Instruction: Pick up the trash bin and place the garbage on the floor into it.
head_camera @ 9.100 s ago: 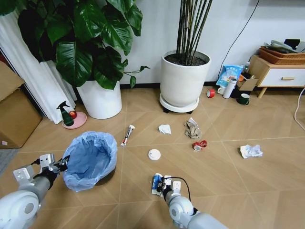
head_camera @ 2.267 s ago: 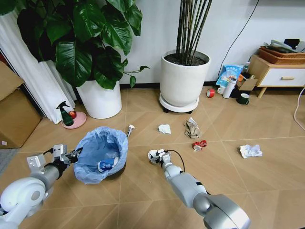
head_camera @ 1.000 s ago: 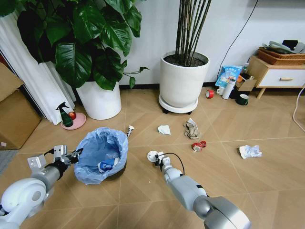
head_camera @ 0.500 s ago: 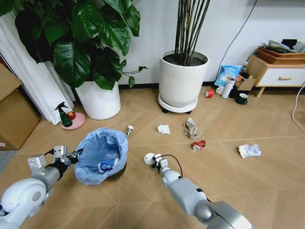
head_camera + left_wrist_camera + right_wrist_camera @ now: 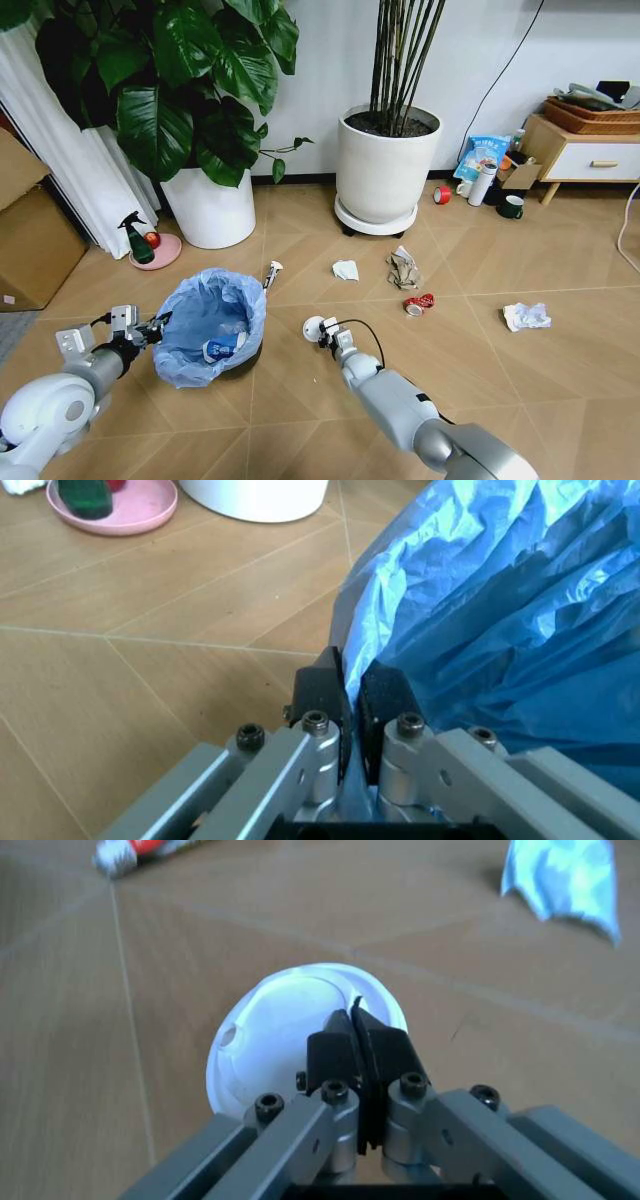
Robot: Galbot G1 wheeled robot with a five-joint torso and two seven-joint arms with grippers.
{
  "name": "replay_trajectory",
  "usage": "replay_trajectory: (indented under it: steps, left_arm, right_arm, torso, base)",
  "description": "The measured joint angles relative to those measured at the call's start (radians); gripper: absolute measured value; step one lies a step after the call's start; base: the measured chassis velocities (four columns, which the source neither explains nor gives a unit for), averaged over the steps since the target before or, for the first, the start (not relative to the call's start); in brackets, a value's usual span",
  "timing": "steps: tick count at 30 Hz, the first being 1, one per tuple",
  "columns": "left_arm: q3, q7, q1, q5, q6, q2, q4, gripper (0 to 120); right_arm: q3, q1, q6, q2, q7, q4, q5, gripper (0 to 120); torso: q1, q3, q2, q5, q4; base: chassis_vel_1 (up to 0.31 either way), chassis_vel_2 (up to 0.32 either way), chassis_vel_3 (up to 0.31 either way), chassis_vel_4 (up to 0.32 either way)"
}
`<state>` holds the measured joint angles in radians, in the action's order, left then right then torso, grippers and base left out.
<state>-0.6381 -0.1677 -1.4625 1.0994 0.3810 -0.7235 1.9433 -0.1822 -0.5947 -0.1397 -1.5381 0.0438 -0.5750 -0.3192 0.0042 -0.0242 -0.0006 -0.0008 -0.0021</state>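
Note:
The trash bin [image 5: 212, 325], black with a crinkly blue bag [image 5: 500, 615], stands on the floor [image 5: 300, 400] at front left. My left gripper [image 5: 150, 328] is shut on the bag's folded rim, and its fingers [image 5: 325, 694] pinch the plastic. A blue-white wrapper [image 5: 222, 348] lies inside the bin. My right gripper [image 5: 322, 331] is shut on the rim of the white disc [image 5: 313, 325], which tilts low over the floor [image 5: 290, 1035]. A tube [image 5: 270, 275], a white tissue [image 5: 345, 270], brown paper [image 5: 403, 268], a red can [image 5: 419, 303] and another tissue [image 5: 526, 316] lie farther out.
Two big white plant pots [image 5: 388, 170] [image 5: 210, 205] stand at the back. A pink dish with a spray bottle [image 5: 150, 250] sits left of the bin and a cardboard box [image 5: 30, 240] at far left. Red tape, a bottle and a cup [image 5: 480, 190] stand by a low cabinet [image 5: 590, 150] at right.
Since the earliest frame the blue-white wrapper has gone from the floor into the bin, and my right gripper has closed on the white disc. Over the last second both grippers barely shift.

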Motion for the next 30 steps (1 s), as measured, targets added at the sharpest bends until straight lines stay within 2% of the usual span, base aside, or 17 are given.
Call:
replay_trajectory:
  steps: [8, 13, 17, 18, 22, 24, 30]
  left_arm:
    - [0.0, 0.004, 0.003, 0.0, -0.001, 0.006, -0.009, 0]
    - [0.016, 0.008, 0.014, 0.0, -0.001, 0.017, -0.034, 0]
    - [0.045, 0.011, 0.035, 0.003, -0.001, 0.035, -0.06, 0]
    - [0.045, 0.011, 0.035, 0.003, -0.001, 0.035, -0.06, 0]
    - [0.061, 0.024, 0.046, 0.01, -0.001, 0.055, -0.087, 0]
    - [0.062, 0.028, 0.046, 0.011, -0.001, 0.057, -0.09, 0]
    - [0.064, 0.055, 0.039, 0.012, -0.001, 0.081, -0.109, 0]
  right_arm:
    - [-0.005, -0.006, -0.028, 0.025, 0.001, -0.047, 0.028, 0]
    - [-0.032, -0.014, -0.028, 0.082, 0.006, -0.156, -0.005, 0]
    - [-0.062, -0.021, -0.024, 0.162, 0.011, -0.318, -0.063, 0]
    - [-0.062, -0.021, -0.024, 0.162, 0.011, -0.318, -0.063, 0]
    - [-0.072, -0.03, -0.021, 0.227, 0.014, -0.466, -0.113, 0]
    - [-0.072, -0.031, -0.02, 0.233, 0.014, -0.485, -0.119, 0]
    - [-0.067, -0.032, -0.011, 0.286, 0.014, -0.693, -0.176, 0]
  torso:
    - [0.0, 0.0, 0.0, 0.0001, 0.0]
    - [0.0, 0.0, 0.0, 0.0001, -0.0001]
    - [0.0, 0.0, 0.001, 0.0, -0.0003]
    - [0.0, 0.0, 0.001, 0.0, -0.0003]
    - [0.0, 0.0, 0.001, 0.0, -0.0003]
    - [0.0, 0.0, 0.001, 0.0, -0.0003]
    - [0.0, 0.0, 0.001, 0.0001, -0.0001]
  base:
    - [0.0, 0.0, 0.0, 0.0]
    - [0.0, 0.0, 0.0, 0.0]
    - [0.0, 0.0, 0.0, 0.0]
    - [0.0, 0.0, 0.0, 0.0]
    - [0.0, 0.0, 0.0, 0.0]
    - [0.0, 0.0, 0.0, 0.0]
    - [0.0, 0.0, 0.0, 0.0]
